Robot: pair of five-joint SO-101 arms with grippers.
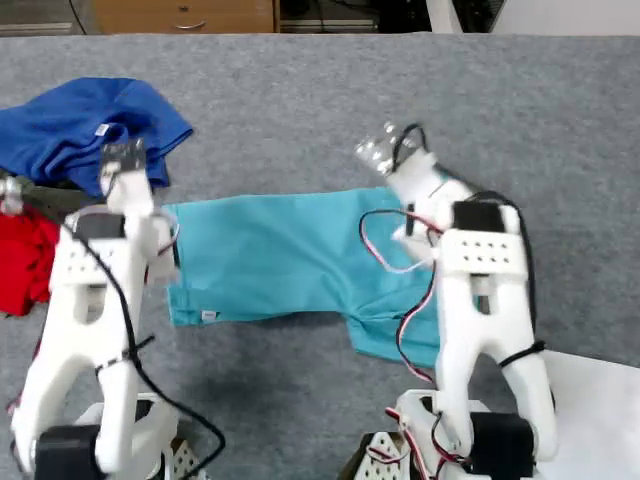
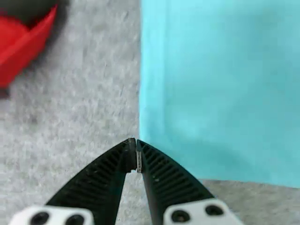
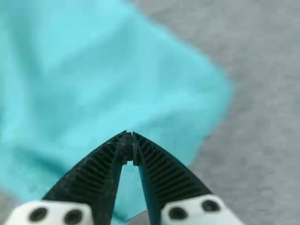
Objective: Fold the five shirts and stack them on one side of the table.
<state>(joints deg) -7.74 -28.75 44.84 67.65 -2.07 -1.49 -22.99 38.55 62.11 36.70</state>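
A teal shirt (image 1: 270, 255) lies spread flat across the middle of the grey table. A blue shirt (image 1: 75, 125) is bunched at the back left, and a red shirt (image 1: 22, 262) lies at the left edge. The left arm (image 1: 95, 270) stands over the teal shirt's left end. My left gripper (image 2: 136, 154) is shut and empty, its tips over grey cloth right beside the teal shirt's edge (image 2: 145, 93), with the red shirt (image 2: 23, 42) off to one side. The right arm (image 1: 480, 270) stands over the shirt's right end. My right gripper (image 3: 130, 149) is shut above the teal fabric (image 3: 93, 84).
A white sheet (image 1: 600, 400) lies at the front right corner. A wooden drawer unit (image 1: 185, 15) stands behind the table. Bare grey table (image 1: 500, 90) stretches across the back and right side.
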